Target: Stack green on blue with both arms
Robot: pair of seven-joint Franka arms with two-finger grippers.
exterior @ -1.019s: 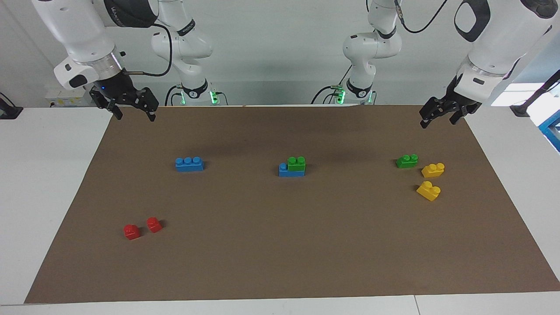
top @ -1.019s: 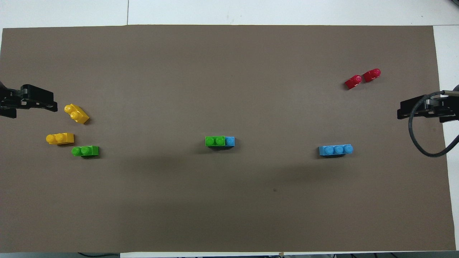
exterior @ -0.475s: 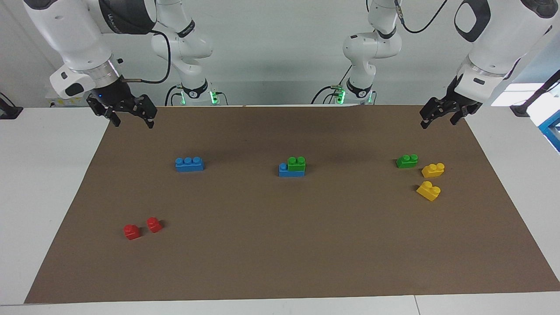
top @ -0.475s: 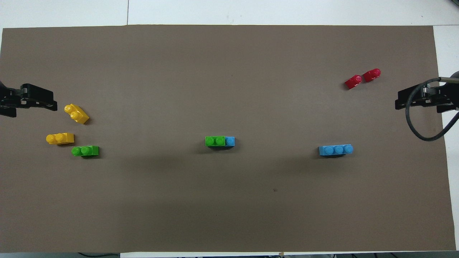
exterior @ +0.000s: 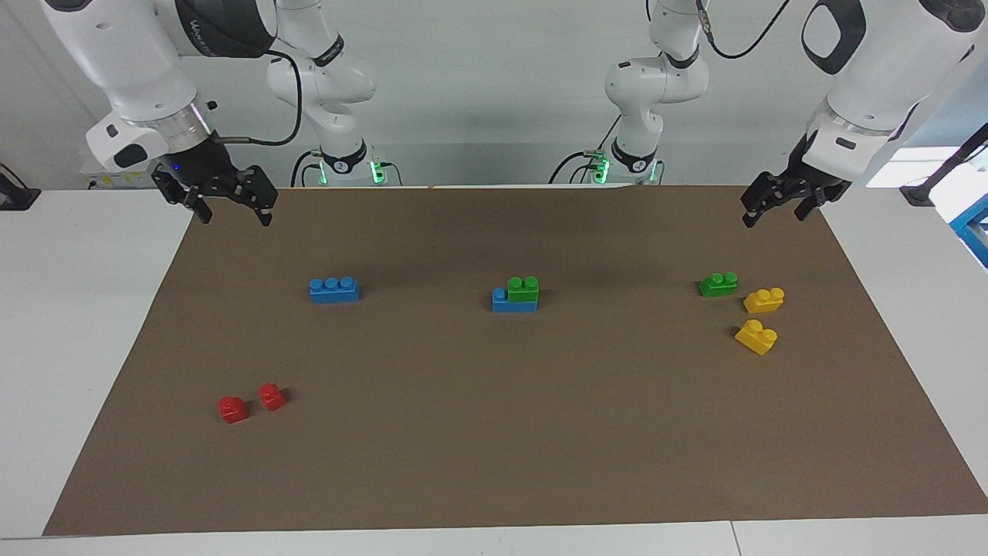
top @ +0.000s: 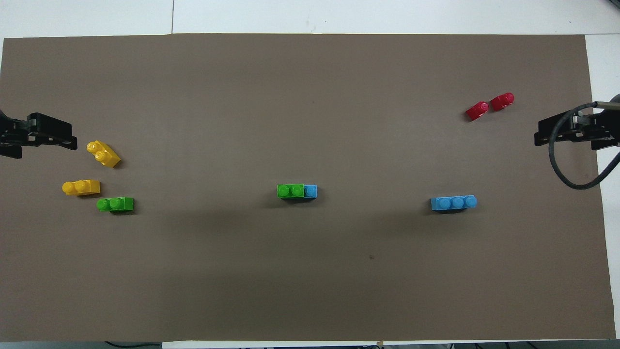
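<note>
A green brick point(exterior: 523, 289) sits on a blue brick point(exterior: 502, 300) at the mat's middle, covering two of its studs; the pair also shows in the overhead view, green point(top: 290, 190) on blue point(top: 311, 191). A second green brick point(exterior: 718, 284) lies alone toward the left arm's end. A second blue brick point(exterior: 333, 289) lies alone toward the right arm's end. My left gripper point(exterior: 772, 216) hangs open and empty over the mat's edge at its own end. My right gripper point(exterior: 234, 218) hangs open and empty over the mat's edge at its end.
Two yellow bricks point(exterior: 763, 300) point(exterior: 756, 337) lie beside the lone green brick, a little farther from the robots. Two small red bricks point(exterior: 232, 408) point(exterior: 272, 396) lie toward the right arm's end, farther out. A brown mat point(exterior: 494, 463) covers the white table.
My right gripper has shifted slightly along the mat's edge at its own end, still open and empty. The left arm and all bricks have not moved.
</note>
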